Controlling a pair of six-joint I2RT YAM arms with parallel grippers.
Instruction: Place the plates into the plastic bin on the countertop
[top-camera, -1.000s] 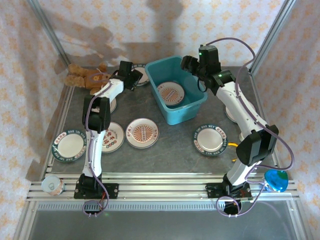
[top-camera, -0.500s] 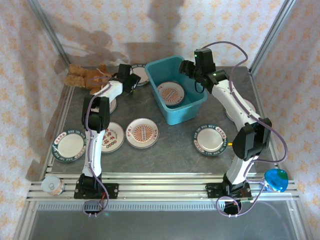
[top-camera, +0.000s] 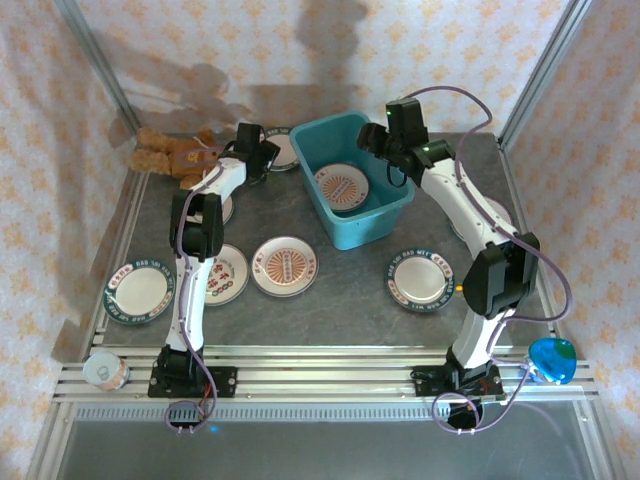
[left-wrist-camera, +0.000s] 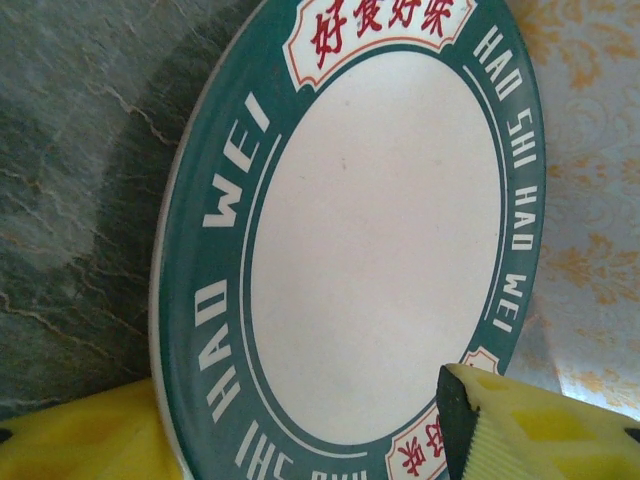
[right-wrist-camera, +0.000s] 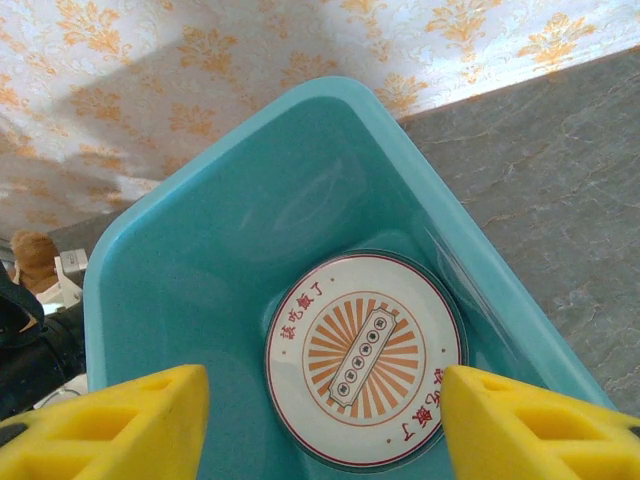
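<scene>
The blue bin (top-camera: 365, 230) sits far back in the middle of the grey countertop (top-camera: 340, 310). One plate (top-camera: 341, 186) lies flat inside it, white with orange rays and red letters. The right gripper (top-camera: 378, 140) hangs over the bin's far end, its yellow fingers wide apart and holding nothing. Just left of the bin lies a green-rimmed plate (left-wrist-camera: 380, 230) with white letters. The left gripper (left-wrist-camera: 300, 400) is down at it, fingers apart; I cannot tell if they touch it. More plates (top-camera: 283, 265) lie nearer. A teddy bear (top-camera: 175, 155) sits far left.
</scene>
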